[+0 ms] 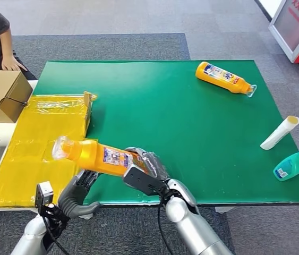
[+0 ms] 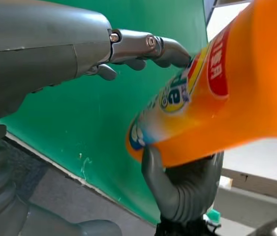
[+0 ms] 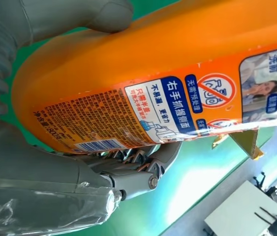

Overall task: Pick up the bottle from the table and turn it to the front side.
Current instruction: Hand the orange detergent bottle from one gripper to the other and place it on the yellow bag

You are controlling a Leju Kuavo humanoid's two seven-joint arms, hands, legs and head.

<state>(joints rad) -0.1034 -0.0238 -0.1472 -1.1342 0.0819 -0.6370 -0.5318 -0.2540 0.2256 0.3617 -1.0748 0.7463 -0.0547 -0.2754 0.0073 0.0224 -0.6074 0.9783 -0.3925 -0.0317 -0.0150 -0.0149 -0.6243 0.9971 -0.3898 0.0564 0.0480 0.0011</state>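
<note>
Both silver arms rise from the near edge. Right hand grips the base of the orange plastic bottle, held lying above the green desk's front edge, clear cap pointing left. Left hand sits open just beneath its middle. Farther back lies a second orange bottle.
</note>
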